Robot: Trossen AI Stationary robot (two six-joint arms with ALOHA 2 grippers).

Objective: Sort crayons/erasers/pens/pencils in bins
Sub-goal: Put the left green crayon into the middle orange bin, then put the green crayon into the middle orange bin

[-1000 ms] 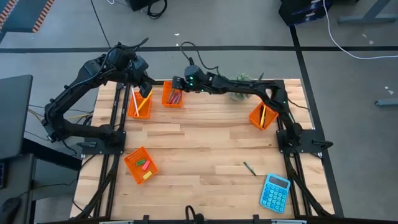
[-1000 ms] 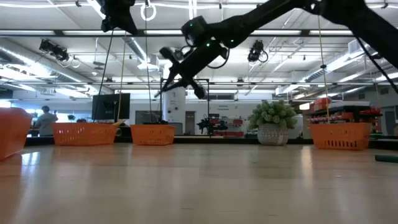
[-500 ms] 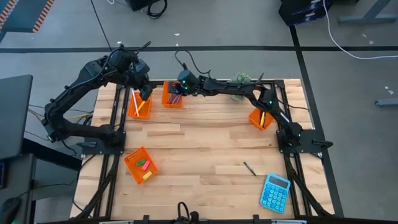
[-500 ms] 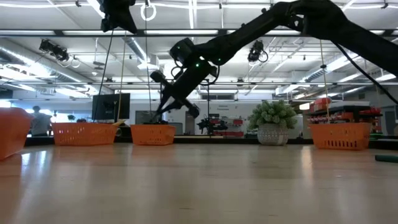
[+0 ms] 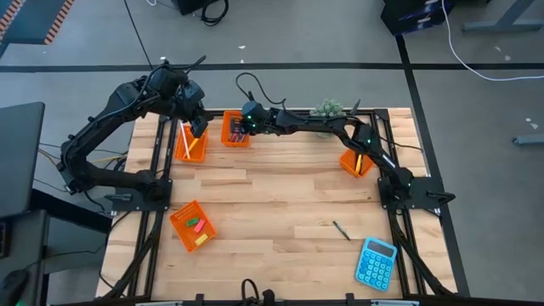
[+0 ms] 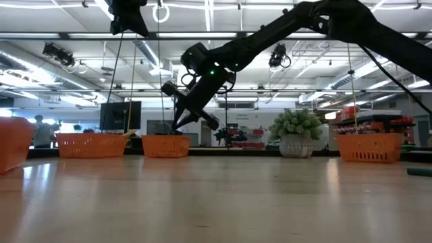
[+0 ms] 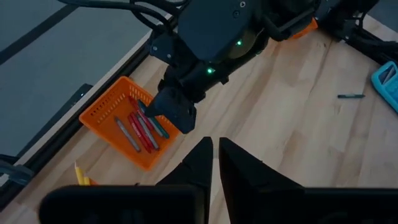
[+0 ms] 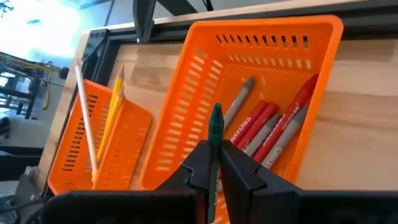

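My right gripper [image 8: 214,163] hovers just above the far orange bin [image 5: 236,132] that holds red and grey crayons [image 8: 264,127], and it is shut on a green crayon [image 8: 216,124]. In the low view it hangs over that bin [image 6: 166,146]. My left gripper [image 7: 215,155] is shut on nothing, raised over the neighbouring bin [image 5: 194,142], where yellow pencils [image 8: 115,102] lean on the wall. A dark pen [image 5: 341,229] lies flat on the table at the near right. A bin [image 5: 192,225] at the near left holds small erasers. My right gripper pinches the green crayon between its two fingers [image 8: 198,163], which run along the stick. The crayon's free end [image 8: 216,115] juts out past the fingertips, slanting down toward the crayon bin. It is lifted clear of the bin; how far back it reaches is hidden by the fingers.
Another orange bin [image 5: 357,160] stands at the right edge, under my right arm. A blue calculator [image 5: 376,262] lies at the near right corner. A small potted plant [image 5: 327,108] stands at the far edge. The middle of the wooden table [image 5: 280,195] is bare.
My right gripper has come down toward the crayon bin and shifted a little toward the near side, tipping steeper, with the green crayon still in its fingers. The left arm has kept still.
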